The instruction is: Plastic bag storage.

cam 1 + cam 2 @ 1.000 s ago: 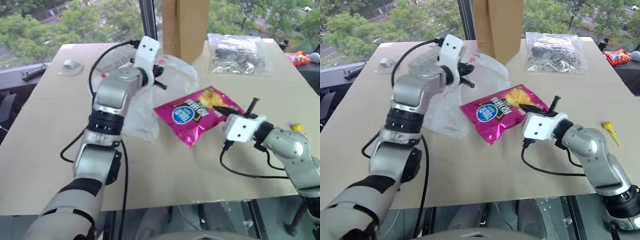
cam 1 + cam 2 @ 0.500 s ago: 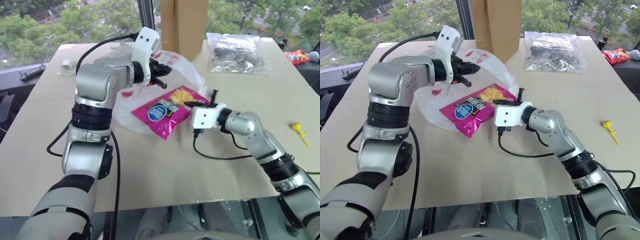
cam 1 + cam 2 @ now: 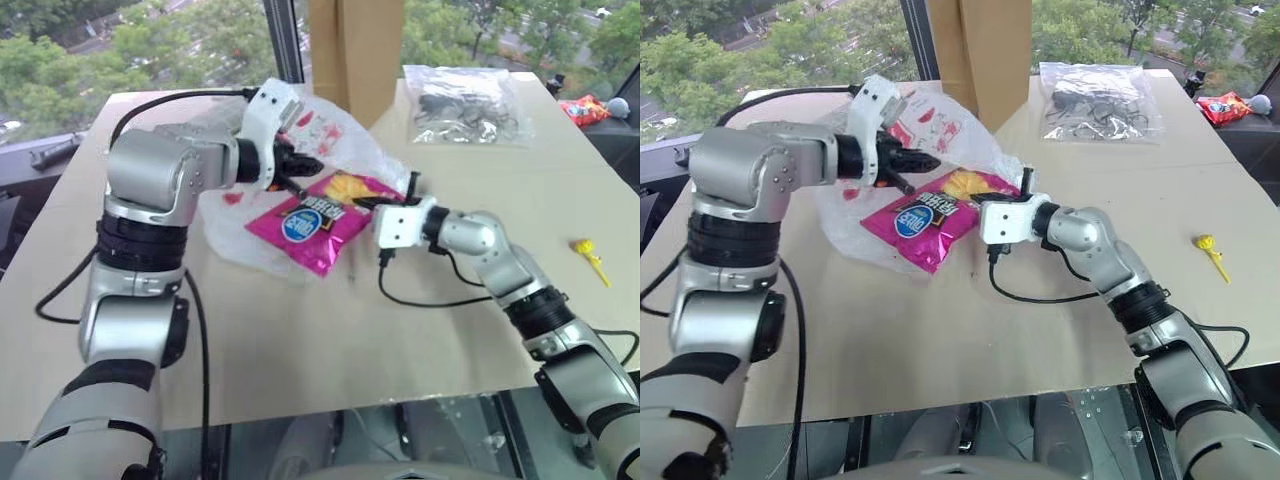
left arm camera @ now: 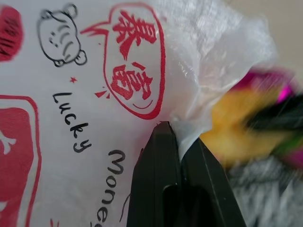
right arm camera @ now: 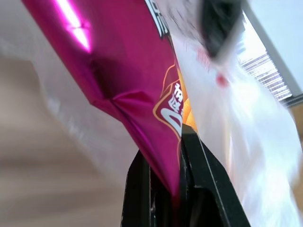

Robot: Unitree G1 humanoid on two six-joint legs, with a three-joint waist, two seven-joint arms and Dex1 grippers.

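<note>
The plastic bag (image 3: 335, 135), thin white with red prints, lies on the table in front of the brown paper bag. My left gripper (image 3: 308, 168) is shut on the bag's upper edge (image 4: 189, 127) and holds it raised off the table. A pink snack packet (image 3: 312, 215) lies at the raised opening, on the bag's lower layer. From the right, my right gripper (image 3: 366, 203) is shut on the packet's near edge (image 5: 165, 156). The two grippers are close together over the bag.
A tall brown paper bag (image 3: 350, 45) stands at the table's far edge. A clear plastic bag of dark items (image 3: 465, 105) lies at the back right. A small yellow thing (image 3: 590, 255) and a red packet (image 3: 580, 108) sit at the right.
My right gripper has carried the pink packet left, into the bag's opening. My left gripper has drawn back and left with the bag's edge, lifting it. The camera has shifted too.
</note>
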